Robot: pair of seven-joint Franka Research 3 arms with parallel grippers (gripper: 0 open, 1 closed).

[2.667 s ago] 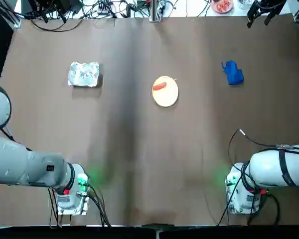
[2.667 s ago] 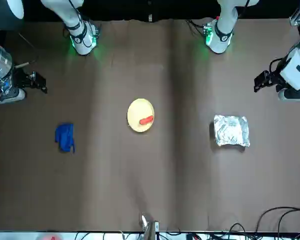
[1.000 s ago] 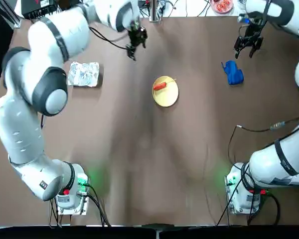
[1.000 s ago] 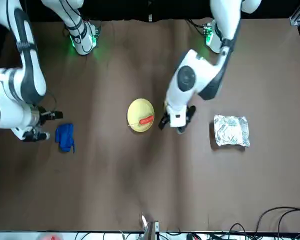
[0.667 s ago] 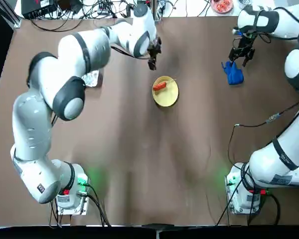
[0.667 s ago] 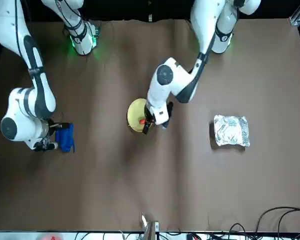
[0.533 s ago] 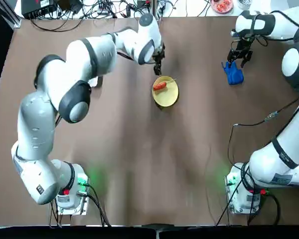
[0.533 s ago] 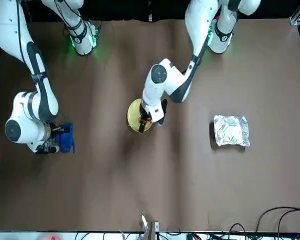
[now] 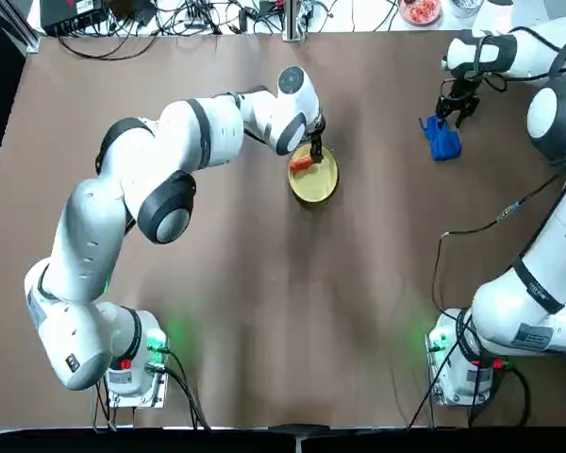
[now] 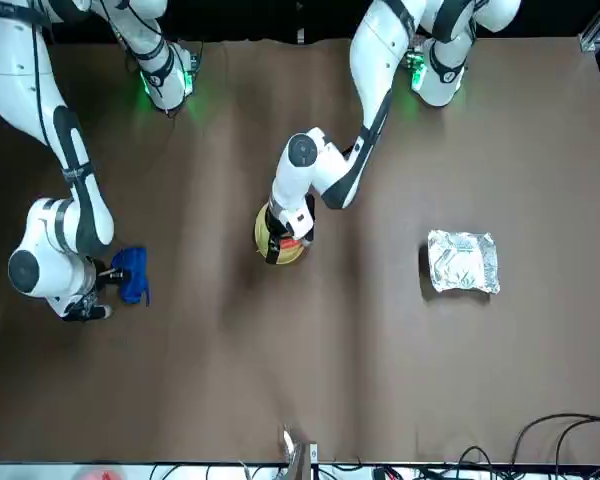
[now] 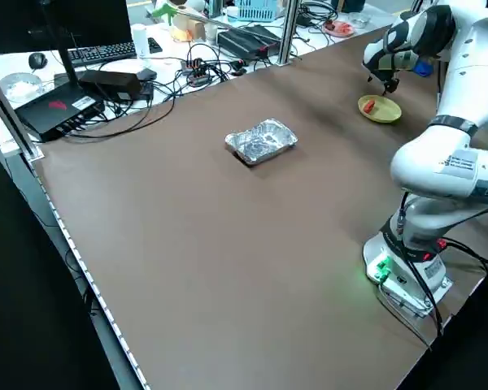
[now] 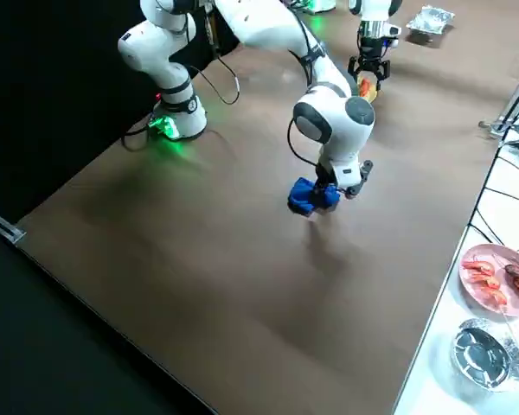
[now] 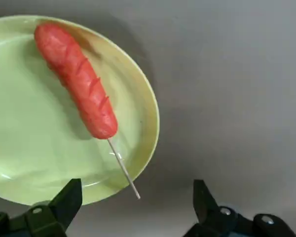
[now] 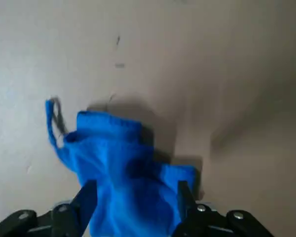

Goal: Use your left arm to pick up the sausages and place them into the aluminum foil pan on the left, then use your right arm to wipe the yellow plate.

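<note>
sausage (image 13: 78,81) inside plate's rim (image 13: 156,129)

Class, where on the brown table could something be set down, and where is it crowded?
Bare patches lie between the crinkled silver foil pan and the left arm's base, and between both arm bases. It is crowded where the left gripper hovers at the round yellow plate.

Even, fairly bright light on the brown counter (image 9: 264,330) in the top view, w/ soft dark streaks down the middle. Green glow spills by both arm bases. Front view: dimmer toward the left edge. Foil pan (image 10: 463,262) throws glare, shadow beside it. Left wrist view's pretty sharp, small glints on the yellow plate (image 13: 19,118). Right wrist view's soft, blue cloth (image 14: 128,182) blurry, shadows alongside.
</note>
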